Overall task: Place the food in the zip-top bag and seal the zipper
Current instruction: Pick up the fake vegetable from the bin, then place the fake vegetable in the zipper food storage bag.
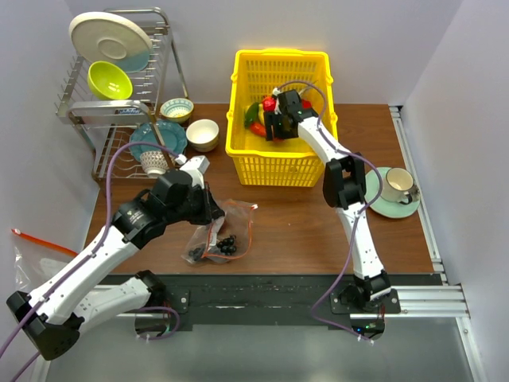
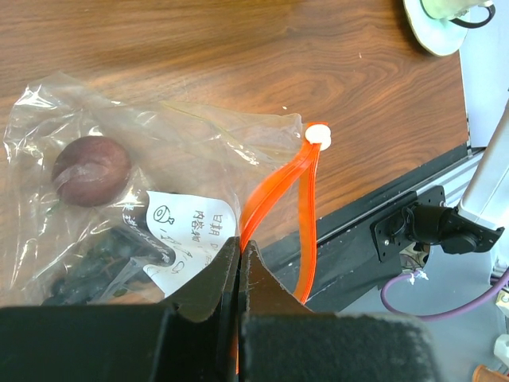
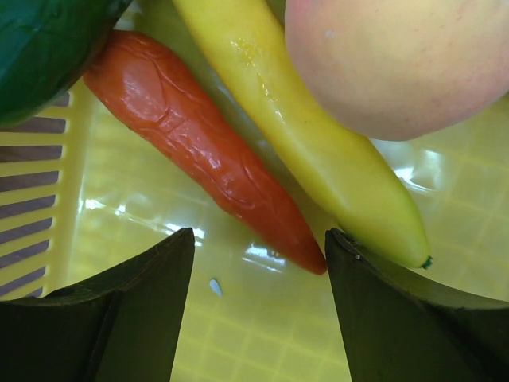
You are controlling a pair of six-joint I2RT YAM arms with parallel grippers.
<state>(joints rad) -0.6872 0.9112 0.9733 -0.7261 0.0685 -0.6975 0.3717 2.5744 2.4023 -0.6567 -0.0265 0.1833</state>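
Zip-top bag (image 1: 237, 223) lies crumpled on the wooden table (image 1: 318, 231), near the front edge and well short of the yellow basket (image 1: 280, 68). Through the plastic you can see dark grapes (image 1: 227, 245) and a round dark-purple fruit (image 2: 90, 169), beside a white paper label (image 2: 191, 227). Left gripper (image 2: 240, 248) is clamped tight, jaws together on the zipper (image 2: 274, 187), whose orange strip loops up to its white end piece (image 2: 318, 134). Over on the other side, the right gripper (image 3: 258, 239) is down inside the basket, jaws spread wide with nothing gripped, and the tip of the red pepper (image 3: 199, 143) sits in the gap. A yellow banana (image 3: 310, 135) lies against the pepper, a peach (image 3: 406, 56) rests over the banana, and a green cucumber (image 3: 40, 40) fills the upper left corner.
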